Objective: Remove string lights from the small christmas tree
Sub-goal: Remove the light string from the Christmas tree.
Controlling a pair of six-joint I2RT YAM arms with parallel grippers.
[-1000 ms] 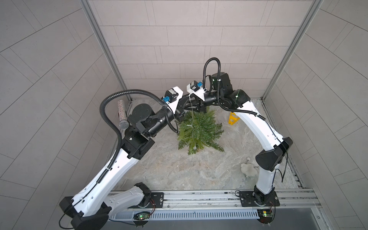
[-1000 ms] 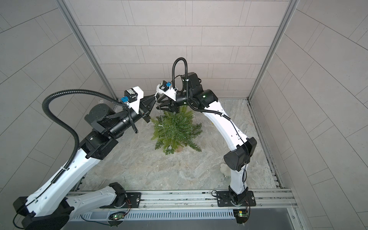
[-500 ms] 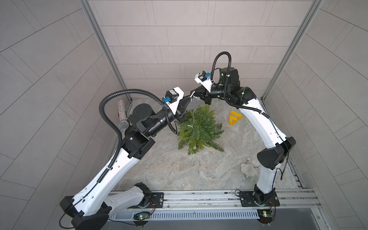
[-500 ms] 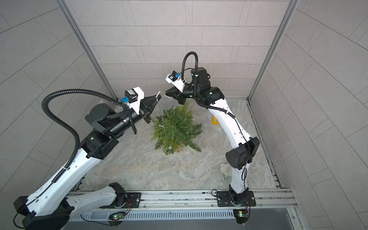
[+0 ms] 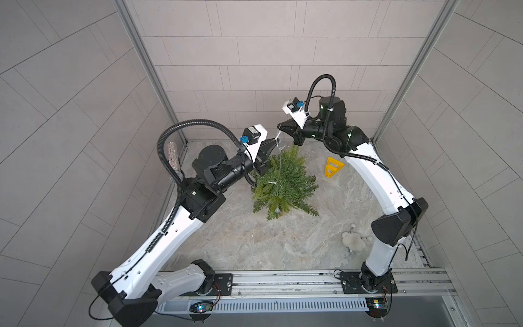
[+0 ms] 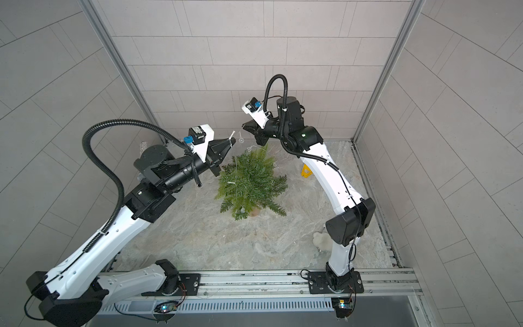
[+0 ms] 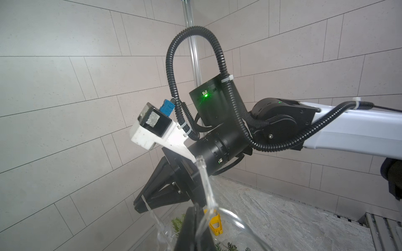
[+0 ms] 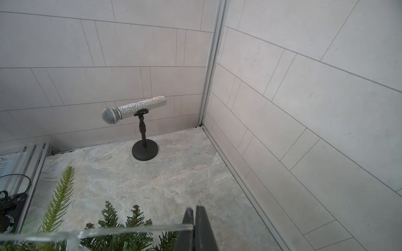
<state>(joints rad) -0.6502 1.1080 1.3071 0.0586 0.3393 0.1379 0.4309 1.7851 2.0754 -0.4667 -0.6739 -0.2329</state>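
Clearly, both arms met above the small christmas tree (image 5: 283, 181), which stood upright near the middle of the bench (image 5: 254, 240). The left gripper (image 5: 273, 143) was just beside the top of the tree, on the left arm's side, and its jaws were pressed together on the string lights (image 5: 279, 162). The right gripper (image 5: 280, 126) was higher than the tree top and a little behind it, toward the back wall. Its jaws were also closed flat on the thin clear wire.

In the right wrist view the string lights (image 8: 130, 231) ran straight into the closed right gripper (image 8: 195, 228), with green branches of the tree (image 8: 121, 219) below. In the left wrist view the same wire (image 7: 204, 180) rose past the left gripper (image 7: 191, 230).

Between the two grippers only a short piece of wire with one small bulb (image 6: 241, 139) was in the air. The other part of the string lights hung down over the tree, in both top views, and one bulb lay near the foot of the tree.

A yellow triangle (image 5: 333, 167) lay near the tree on the right arm's side, not touching it. A fluffy white pom-pom (image 5: 352, 239) lay well apart from the tree, toward the front. A glittering microphone (image 8: 133, 108) on a black stand stood well apart from the tree, near the left wall.
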